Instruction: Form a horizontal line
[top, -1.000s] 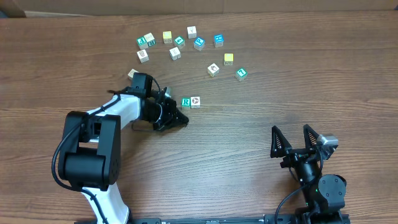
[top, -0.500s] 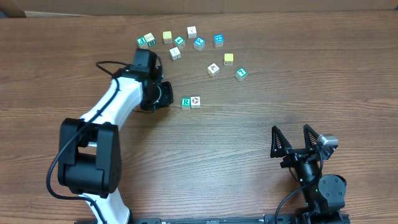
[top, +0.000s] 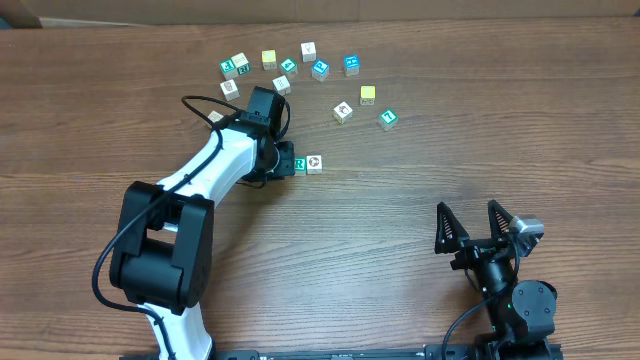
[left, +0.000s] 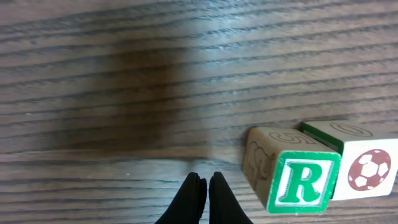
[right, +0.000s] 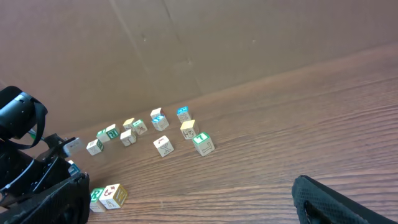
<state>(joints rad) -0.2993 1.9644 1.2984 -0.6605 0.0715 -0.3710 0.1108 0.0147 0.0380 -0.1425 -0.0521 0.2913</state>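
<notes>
Two white-faced cubes stand side by side and touching: one with a green R (top: 299, 164) and one with a dark ball picture (top: 314, 162). They also show in the left wrist view, R (left: 303, 182) and ball (left: 372, 169), and in the right wrist view (right: 96, 195). My left gripper (top: 283, 160) is shut and empty, low over the table just left of the R cube; its tips (left: 203, 182) are pressed together. My right gripper (top: 472, 222) is open and empty at the near right, far from the cubes.
Several loose cubes lie scattered at the back: a white pictured one (top: 343, 112), a yellow one (top: 368, 94), teal ones (top: 388, 118) (top: 351, 65), others (top: 229, 88). One small cube (top: 214, 118) lies by the left arm. A cardboard wall (right: 217, 43) stands behind.
My left arm swung from below-left of the R cube, back toward the cluster, then right to sit beside the R cube. The two cubes and the right arm have not moved.
</notes>
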